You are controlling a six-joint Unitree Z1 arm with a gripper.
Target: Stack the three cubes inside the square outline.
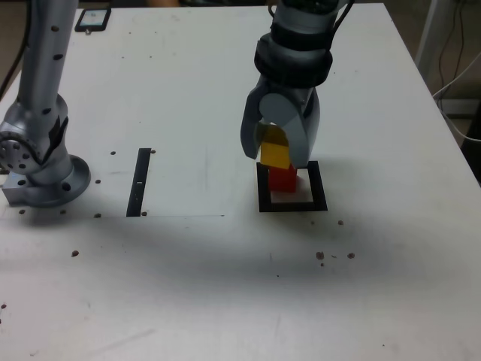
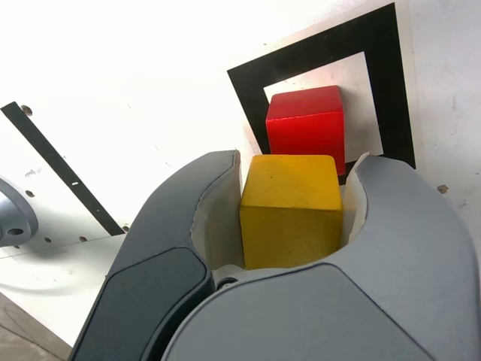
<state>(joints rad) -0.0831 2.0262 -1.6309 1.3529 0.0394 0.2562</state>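
The big white table (image 1: 225, 286) fills nearly all of the exterior view. The robot arm's round base (image 1: 45, 177) sits at the far left of that frame, w/ a thin black bar (image 1: 140, 183) on the table a bit to its right.

Right of center in the exterior view is the square outline (image 1: 292, 205), a thick black frame w/ a white middle. In the wrist view it's in the upper right of the frame.

The gripper (image 1: 276, 154) hangs over the square's back edge, near the middle of the exterior view. It's squeezed tight on the yellow cube (image 2: 291, 210), one finger on each side. The wrist view shows the cube snug btwn both sides, up in the air.

The red cube (image 2: 307, 132) sits flat inside the square, on the white part. It's toward the back left corner of the square in the exterior view, not dead center.

The main thing for the next move: the yellow cube is above the red one & very near, but not lined up yet. In the exterior view its bottom edge looks just over the red top, shifted a bit up-left in the frame. I think it needs a small slide to sit right over the red, then go down & let go.

No green cube shows in either pic.
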